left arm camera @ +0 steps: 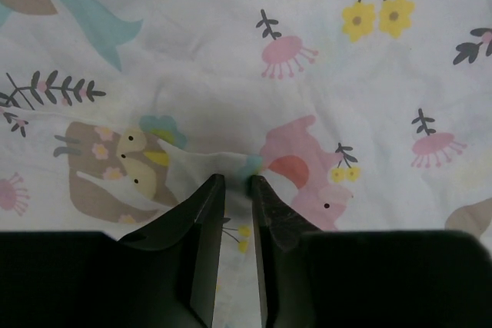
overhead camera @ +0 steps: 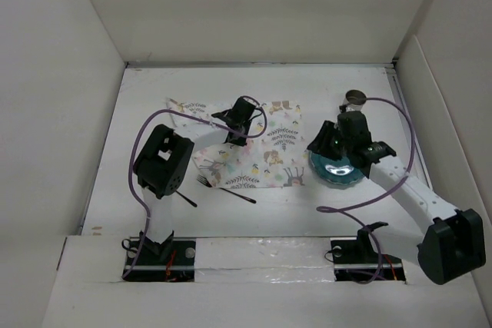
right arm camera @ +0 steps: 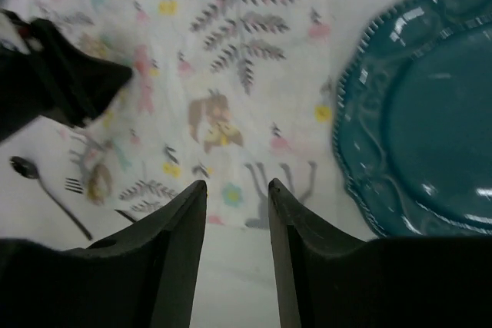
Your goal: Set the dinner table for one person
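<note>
The white dinner table (overhead camera: 146,101) holds a floral cloth placemat (overhead camera: 270,160), rumpled on its left side. My left gripper (overhead camera: 232,134) is down on the placemat's middle; in the left wrist view its jaws (left arm camera: 237,180) stand narrowly apart, pinching a raised fold of the cloth (left arm camera: 307,44). A teal plate (overhead camera: 342,176) lies just right of the placemat and also shows in the right wrist view (right arm camera: 430,128). My right gripper (overhead camera: 317,146) hovers at the plate's left rim, open and empty (right arm camera: 237,186), above the placemat's near right corner (right arm camera: 231,67).
A dark fork (overhead camera: 224,188) lies at the placemat's near left edge, with another dark utensil (overhead camera: 184,199) left of it. A brown cup (overhead camera: 355,97) stands behind the plate. White walls enclose the table on three sides.
</note>
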`<state>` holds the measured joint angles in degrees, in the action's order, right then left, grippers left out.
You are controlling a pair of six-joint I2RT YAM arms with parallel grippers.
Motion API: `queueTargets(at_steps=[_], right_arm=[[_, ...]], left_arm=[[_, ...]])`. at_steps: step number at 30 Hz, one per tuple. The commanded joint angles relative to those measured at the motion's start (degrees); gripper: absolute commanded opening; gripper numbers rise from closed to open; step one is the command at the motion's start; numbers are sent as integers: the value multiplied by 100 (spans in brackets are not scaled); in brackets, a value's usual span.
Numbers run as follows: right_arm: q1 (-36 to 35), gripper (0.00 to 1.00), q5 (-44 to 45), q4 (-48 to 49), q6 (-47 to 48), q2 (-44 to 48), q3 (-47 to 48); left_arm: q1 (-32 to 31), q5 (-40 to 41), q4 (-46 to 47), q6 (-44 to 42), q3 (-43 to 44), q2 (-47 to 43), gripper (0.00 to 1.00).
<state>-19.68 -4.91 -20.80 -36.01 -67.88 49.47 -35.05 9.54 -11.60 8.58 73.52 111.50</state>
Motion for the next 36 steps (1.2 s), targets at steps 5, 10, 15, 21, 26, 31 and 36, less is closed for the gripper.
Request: queueTargets(at_steps=[5,10,15,21,26,31,36], right_arm=[[-124,42,183,-671,-134,530,-1080],[-552,48,200,-629,-265,188,-1291],[-686,52,385,-443,-345,-208,-1230],[-870,50,693,-162,-433,-971,-1080],[-1029,38,912,-74,-679,-1359,-966],[-1143,15,1026,-3,-811,-1772,-861],[-1494,0,1746,-591,-882,-1186,-378]], left_arm=[[-37,320,8,56,-92,-199,0],[-37,530,-44,319,-92,-925,0],[15,654,43,469,-355,-1516,0],[306,672,61,618,-821,-2429,0],[367,768,-9,724,-1049,-2993,0],[420,839,-36,838,-1208,-3494,0],[613,910,-202,873,-963,-3855,0]])
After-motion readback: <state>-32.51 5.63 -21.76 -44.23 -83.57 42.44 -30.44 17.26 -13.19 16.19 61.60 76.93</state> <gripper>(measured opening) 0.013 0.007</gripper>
